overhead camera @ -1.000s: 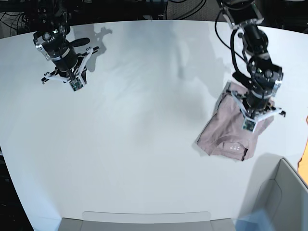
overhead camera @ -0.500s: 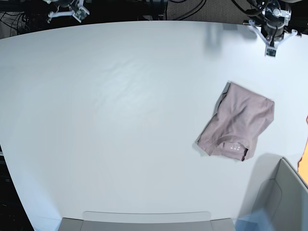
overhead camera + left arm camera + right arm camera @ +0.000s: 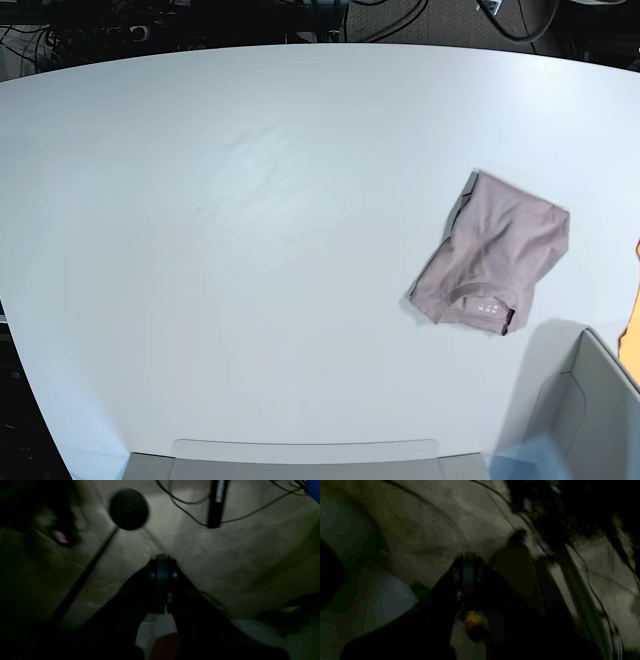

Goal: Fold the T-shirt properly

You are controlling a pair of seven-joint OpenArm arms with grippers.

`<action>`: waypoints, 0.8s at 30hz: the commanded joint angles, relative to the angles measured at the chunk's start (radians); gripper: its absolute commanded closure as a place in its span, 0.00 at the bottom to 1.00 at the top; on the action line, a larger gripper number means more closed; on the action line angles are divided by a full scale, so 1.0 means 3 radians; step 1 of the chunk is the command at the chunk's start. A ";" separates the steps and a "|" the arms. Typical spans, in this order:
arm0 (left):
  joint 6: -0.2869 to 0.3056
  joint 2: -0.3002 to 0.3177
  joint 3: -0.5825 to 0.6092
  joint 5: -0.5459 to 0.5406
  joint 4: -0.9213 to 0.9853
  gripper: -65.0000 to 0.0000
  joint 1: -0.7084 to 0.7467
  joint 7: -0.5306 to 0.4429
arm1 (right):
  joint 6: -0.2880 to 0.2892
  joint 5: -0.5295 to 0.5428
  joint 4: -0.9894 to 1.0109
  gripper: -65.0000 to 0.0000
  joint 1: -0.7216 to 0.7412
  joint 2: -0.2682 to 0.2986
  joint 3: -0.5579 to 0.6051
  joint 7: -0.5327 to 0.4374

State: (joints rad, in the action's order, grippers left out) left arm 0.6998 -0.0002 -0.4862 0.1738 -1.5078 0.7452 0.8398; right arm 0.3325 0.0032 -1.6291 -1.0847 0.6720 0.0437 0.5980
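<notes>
While the T-shirt [image 3: 493,264] lies folded into a compact, skewed bundle on the white tabletop [image 3: 250,250] — just beyond the grey bin [image 3: 585,420] — the left gripper [image 3: 162,562] and right gripper [image 3: 467,562] show clenched jaws, grasping nothing

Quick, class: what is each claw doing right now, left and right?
Left claw: closed, holding nothing.
Right claw: closed, holding nothing; the picture is dark and blurred.
</notes>
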 commanded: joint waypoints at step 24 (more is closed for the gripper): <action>-0.1716 0.0377 -0.0019 0.0017 0.3934 1.00 -0.1658 -0.2117 | -0.0021 -0.0423 0.4098 1.00 0.2933 -0.0780 0.3094 -0.1270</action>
State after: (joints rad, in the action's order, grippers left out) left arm 0.1932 0.1055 -0.4873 0.1791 -0.3229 0.2451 0.2050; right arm 0.3210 -0.1238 -0.3939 -0.2081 0.4213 0.9756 0.2062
